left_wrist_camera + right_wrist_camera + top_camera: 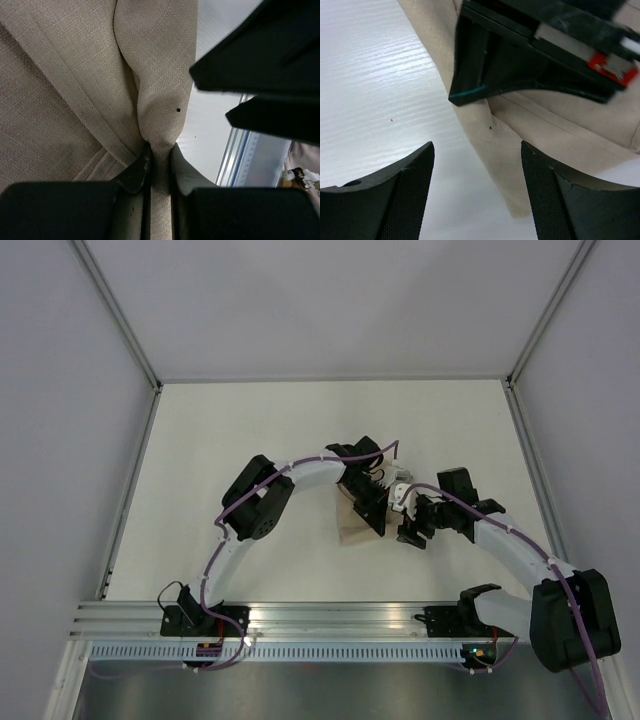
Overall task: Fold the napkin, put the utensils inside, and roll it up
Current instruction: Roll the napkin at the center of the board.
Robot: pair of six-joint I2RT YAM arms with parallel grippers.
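Note:
The tan napkin (354, 525) is bunched on the white table between the two arms. My left gripper (371, 508) is shut on a fold of the napkin (75, 75), with the cloth pinched between its fingertips (141, 167). In the right wrist view a hemmed corner of the napkin (555, 130) hangs down to the table. My right gripper (477, 172) is open just in front of that corner, its jaws wide apart and touching no cloth. The left gripper's black body (520, 55) sits close above it. The utensils are out of view.
The white table (250, 440) is walled by pale panels at the left, back and right. An aluminium rail (330, 618) carrying both arm bases runs along the near edge. The right arm's black body (265, 55) looms close to the left wrist camera.

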